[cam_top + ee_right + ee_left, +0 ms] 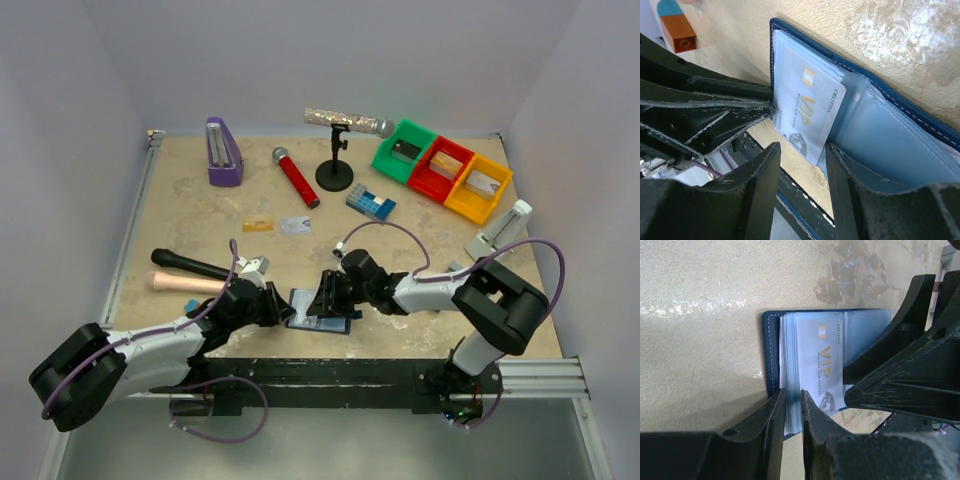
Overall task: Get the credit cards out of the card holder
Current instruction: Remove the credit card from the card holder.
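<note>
Evidently, the card holder (318, 322) is laid open at the near edge of the table (200, 215), between the two arms; the left gripper (792, 396) is clenched on the left edge of its sleeves (789, 355), pinning it, while the right gripper (802, 150) is held parted astride the jutting end of a VIP card (812, 107), with no clamp on it to be seen; a gold card (258, 224) and a silver card (295, 225) are seen farther off on the table. The VIP card is judged light, thin, stiff and glossy, hence slippery; it is best taken by its flat faces at the exposed short end and drawn straight from the soft clear pocket; the card holder is judged light enough to slide unless pinned. How many cards are tucked in the stacked sleeves cannot be made out; the small print is blurred; in the top view the card holder is largely covered by both grippers.
</note>
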Controlling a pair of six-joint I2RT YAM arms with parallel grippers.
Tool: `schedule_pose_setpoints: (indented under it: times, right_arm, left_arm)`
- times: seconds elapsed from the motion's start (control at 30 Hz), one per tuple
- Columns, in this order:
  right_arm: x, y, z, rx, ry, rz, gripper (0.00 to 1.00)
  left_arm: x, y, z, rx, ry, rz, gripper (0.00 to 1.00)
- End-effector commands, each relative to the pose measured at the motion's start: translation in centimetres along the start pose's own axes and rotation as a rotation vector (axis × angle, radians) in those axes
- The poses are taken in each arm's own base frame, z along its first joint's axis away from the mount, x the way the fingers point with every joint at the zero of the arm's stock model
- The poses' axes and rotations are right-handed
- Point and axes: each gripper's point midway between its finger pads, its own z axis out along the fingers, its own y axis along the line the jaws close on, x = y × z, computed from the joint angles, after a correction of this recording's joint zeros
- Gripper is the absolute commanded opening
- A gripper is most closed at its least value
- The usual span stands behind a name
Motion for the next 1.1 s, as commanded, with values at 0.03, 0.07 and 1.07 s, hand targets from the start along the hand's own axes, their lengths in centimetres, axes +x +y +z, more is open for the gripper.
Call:
schedule_pose_setpoints:
  times: [0.03,0.07,1.07]
  right_arm:
    - [-1.1,1.8,-0.8,-0.113,-0.070,-0.006,0.47]
    - [-1.2,1.9,-0.9,-0.124,-0.078,-0.007,0.46]
    - [-1.3,4.2,-1.0,-0.342,-0.068,-0.010,0.47]
  left_arm:
    - [0.8,0.7,0.1,-0.007,0.015,0.007,0.23]
    - [0.8,0.7,0.1,-0.009,0.013,0.008,0.23]
    - [2.1,1.0,0.7,-0.030,0.049,0.016,0.22]
